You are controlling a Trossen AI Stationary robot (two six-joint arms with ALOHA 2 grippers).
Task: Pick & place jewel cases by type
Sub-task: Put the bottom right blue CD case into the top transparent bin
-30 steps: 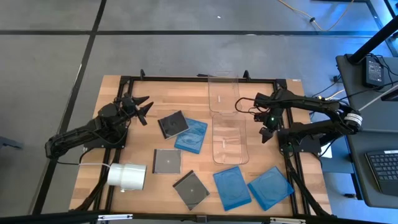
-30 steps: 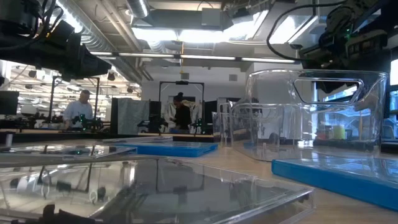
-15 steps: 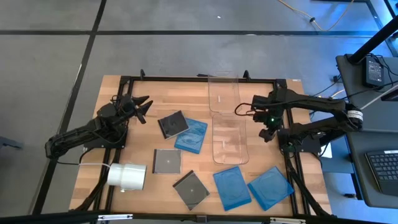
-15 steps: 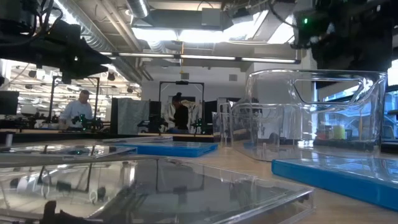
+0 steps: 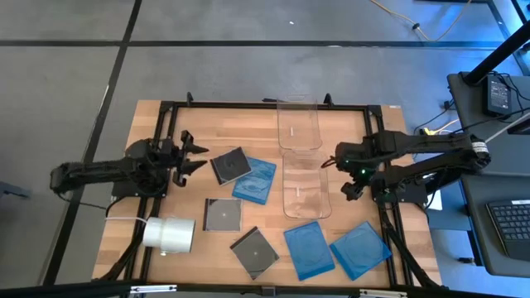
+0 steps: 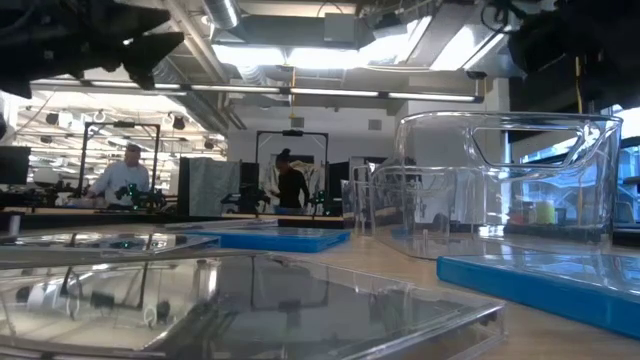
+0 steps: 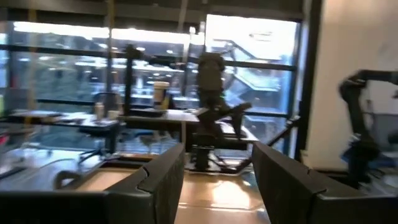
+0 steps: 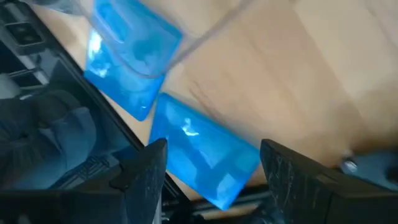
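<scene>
Both grippers hang empty with fingers apart, the left gripper [image 5: 192, 155] left of a dark jewel case [image 5: 230, 165], the right gripper [image 5: 348, 174] beside the clear bin [image 5: 305, 187], blue jewel cases [image 5: 309, 249] lying nearer.

left tool [image 5: 192, 155] open, right tool [image 5: 348, 176] open

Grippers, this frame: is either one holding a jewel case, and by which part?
Nothing is held. The left tool is open over bare table beside the dark jewel case; the right tool is open and empty, by the clear bin.
</scene>
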